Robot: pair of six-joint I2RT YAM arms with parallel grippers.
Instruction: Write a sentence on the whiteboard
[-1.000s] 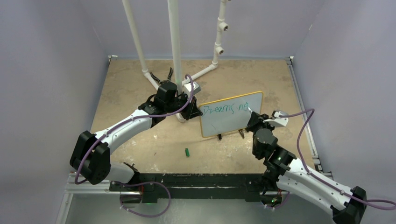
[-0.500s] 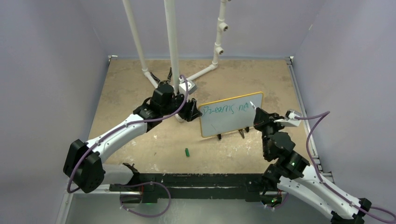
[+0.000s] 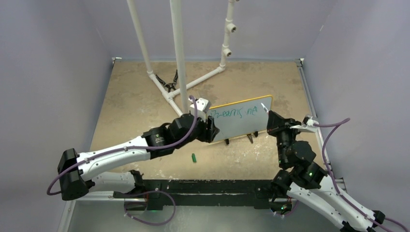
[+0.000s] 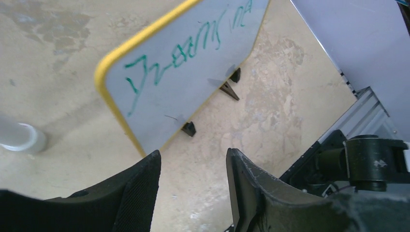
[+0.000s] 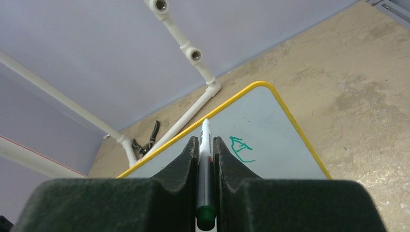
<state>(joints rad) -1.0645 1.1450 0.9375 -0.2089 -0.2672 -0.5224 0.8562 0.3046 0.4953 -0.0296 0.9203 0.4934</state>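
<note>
Right wrist: fingers (image 5: 186, 162) tight on marker (image 5: 205, 162), probably green.

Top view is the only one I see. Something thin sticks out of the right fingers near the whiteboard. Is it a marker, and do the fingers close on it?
Observer: Yes. The right wrist view shows the right fingers shut on a marker, one finger on each side of it.
Operator: Which colour does it write?
Observer: Its back end is green, like the green letter on the whiteboard beside its tip.
Operator: And the left fingers, do they hold anything?
Observer: No. The left wrist view shows the left fingers apart, with only the table seen between them.
</note>
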